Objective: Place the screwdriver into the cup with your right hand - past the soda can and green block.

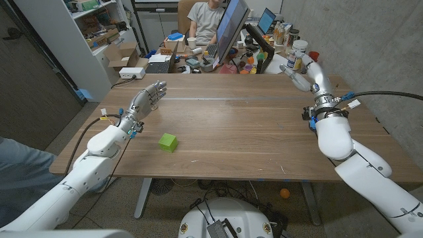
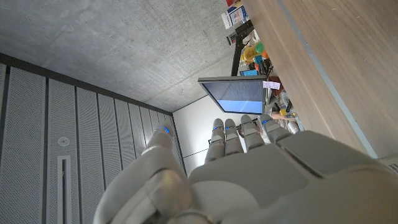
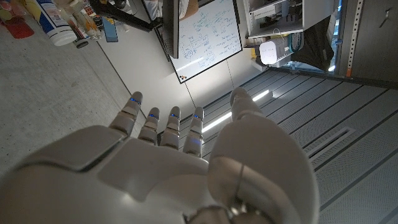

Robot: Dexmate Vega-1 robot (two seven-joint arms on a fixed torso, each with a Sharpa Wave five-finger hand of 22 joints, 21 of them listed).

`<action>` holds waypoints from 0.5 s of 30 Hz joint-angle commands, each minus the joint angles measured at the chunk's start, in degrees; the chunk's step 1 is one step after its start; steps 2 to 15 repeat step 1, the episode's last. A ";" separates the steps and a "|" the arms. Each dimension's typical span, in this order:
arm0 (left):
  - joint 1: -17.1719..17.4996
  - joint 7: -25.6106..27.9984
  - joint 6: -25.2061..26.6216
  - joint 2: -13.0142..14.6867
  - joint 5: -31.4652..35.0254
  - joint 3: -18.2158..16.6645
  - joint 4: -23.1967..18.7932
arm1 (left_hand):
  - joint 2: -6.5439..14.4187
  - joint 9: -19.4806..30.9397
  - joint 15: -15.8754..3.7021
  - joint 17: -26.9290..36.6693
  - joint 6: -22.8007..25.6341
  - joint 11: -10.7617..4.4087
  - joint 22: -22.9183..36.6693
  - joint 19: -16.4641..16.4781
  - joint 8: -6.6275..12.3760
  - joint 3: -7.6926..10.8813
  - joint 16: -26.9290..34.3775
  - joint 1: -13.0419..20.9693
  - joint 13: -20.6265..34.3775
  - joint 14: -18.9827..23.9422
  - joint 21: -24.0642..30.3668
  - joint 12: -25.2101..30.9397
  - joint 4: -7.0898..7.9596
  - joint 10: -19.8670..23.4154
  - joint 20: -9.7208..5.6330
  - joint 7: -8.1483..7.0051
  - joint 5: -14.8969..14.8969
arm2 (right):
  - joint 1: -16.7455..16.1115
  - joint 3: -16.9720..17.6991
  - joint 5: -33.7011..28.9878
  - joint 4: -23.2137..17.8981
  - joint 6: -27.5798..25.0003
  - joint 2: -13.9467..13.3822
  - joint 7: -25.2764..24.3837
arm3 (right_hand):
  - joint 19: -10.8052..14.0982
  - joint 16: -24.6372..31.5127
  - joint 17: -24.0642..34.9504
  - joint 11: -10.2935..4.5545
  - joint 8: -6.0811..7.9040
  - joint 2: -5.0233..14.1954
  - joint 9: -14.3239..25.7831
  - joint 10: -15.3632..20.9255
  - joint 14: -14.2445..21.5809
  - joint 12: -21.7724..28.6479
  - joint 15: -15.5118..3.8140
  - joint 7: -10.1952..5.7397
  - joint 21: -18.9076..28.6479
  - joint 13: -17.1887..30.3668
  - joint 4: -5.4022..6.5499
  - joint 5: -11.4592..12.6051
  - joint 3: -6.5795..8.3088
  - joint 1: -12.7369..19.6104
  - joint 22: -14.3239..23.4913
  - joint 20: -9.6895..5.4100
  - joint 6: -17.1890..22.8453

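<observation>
A small green block [image 1: 168, 141] lies on the wooden table [image 1: 238, 132], left of the middle and towards the front. My left hand [image 1: 149, 98] is raised behind and to the left of the block, fingers apart and holding nothing. My right hand [image 1: 309, 71] is up near the table's far right corner, fingers stretched out and empty. In the left wrist view the left hand [image 2: 249, 168] has its fingers reaching out past the table's surface [image 2: 336, 56]. The right wrist view has the right hand [image 3: 168, 168] with spread fingers and nothing in it.
Behind the table's far edge stands a crowded desk with a monitor [image 1: 232, 26], a laptop [image 1: 158, 64], boxes and bottles [image 1: 299, 53]. A person [image 1: 206, 20] sits there. A blue-clad leg [image 1: 20, 172] is at the near left. A black cable [image 1: 390, 94] trails off right.
</observation>
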 commanded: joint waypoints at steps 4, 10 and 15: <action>2.80 -1.94 -5.04 1.23 -0.07 -3.97 -0.84 | 0.17 0.23 0.02 0.28 0.61 -0.07 0.14 -0.02 0.33 0.32 0.32 -0.51 0.13 -0.13 0.39 0.39 -0.31 0.57 -0.05 0.00 0.39 | 1.33 -5.49 -3.94 -1.64 -1.95 1.57 -0.72 | 0.23 0.45 0.06 -0.07 0.35 -0.30 0.16 0.38 -0.02 0.52 -0.14 -0.20 0.31 0.09 -0.02 0.36 -0.08 -0.19 0.05 0.07 0.53; 2.80 -1.94 -5.04 1.23 -0.07 -3.97 -0.84 | 0.17 0.23 0.02 0.28 0.61 -0.07 0.14 -0.02 0.33 0.32 0.32 -0.51 0.13 -0.13 0.39 0.39 -0.31 0.57 -0.05 0.00 0.39 | 1.33 -5.49 -3.94 -1.64 -1.95 1.57 -0.72 | 0.23 0.45 0.06 -0.07 0.35 -0.30 0.16 0.38 -0.02 0.52 -0.14 -0.20 0.31 0.09 -0.02 0.36 -0.08 -0.19 0.05 0.07 0.53; 2.80 -1.94 -5.04 1.23 -0.07 -3.97 -0.84 | 0.17 0.23 0.02 0.28 0.61 -0.07 0.14 -0.02 0.33 0.32 0.32 -0.51 0.13 -0.13 0.39 0.39 -0.31 0.57 -0.05 0.00 0.39 | 1.33 -5.49 -3.94 -1.64 -1.95 1.57 -0.72 | 0.23 0.45 0.06 -0.07 0.35 -0.30 0.16 0.38 -0.02 0.52 -0.14 -0.20 0.31 0.09 -0.02 0.36 -0.08 -0.19 0.05 0.07 0.53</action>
